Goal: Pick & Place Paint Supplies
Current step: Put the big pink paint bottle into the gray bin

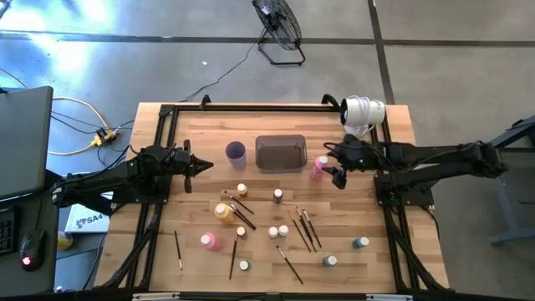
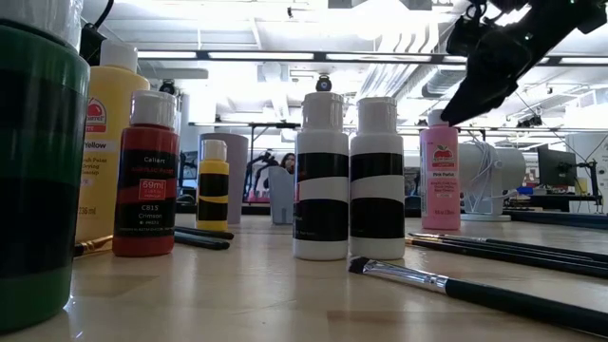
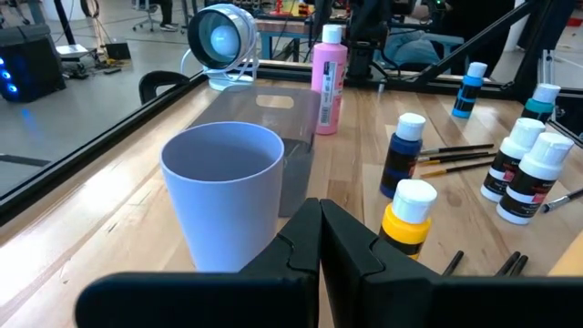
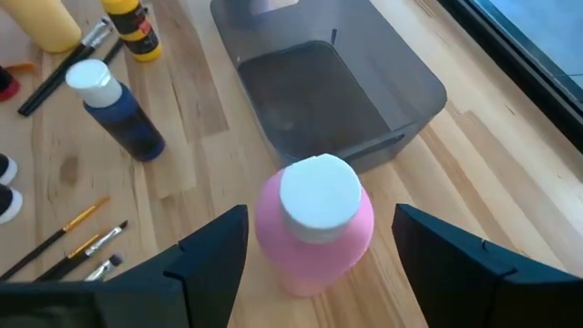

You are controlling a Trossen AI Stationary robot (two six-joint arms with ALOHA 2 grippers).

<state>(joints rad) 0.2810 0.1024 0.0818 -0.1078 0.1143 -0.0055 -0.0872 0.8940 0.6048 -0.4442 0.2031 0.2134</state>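
Note:
A pink paint bottle (image 4: 314, 239) with a white cap stands upright on the table, just right of the dark grey tray (image 4: 414, 87). My right gripper (image 4: 320, 215) hovers above it, open and slanting down, one finger on either side of the cap with a gap on both sides. In the high view the right gripper (image 1: 338, 173) is next to the pink bottle (image 1: 319, 167). My left gripper (image 1: 203, 165) waits shut at the left, level, just beside the purple cup (image 3: 223, 196). More paint bottles (image 1: 224, 213) and thin brushes (image 1: 305, 230) are spread over the near half of the table.
The grey tray (image 1: 281, 154) sits at the far middle with the purple cup (image 1: 236, 151) to its left. A blue bottle (image 4: 123, 114) stands near the tray's near side. A white round device (image 1: 364, 111) stands at the far right corner. Black frame rails run along both sides.

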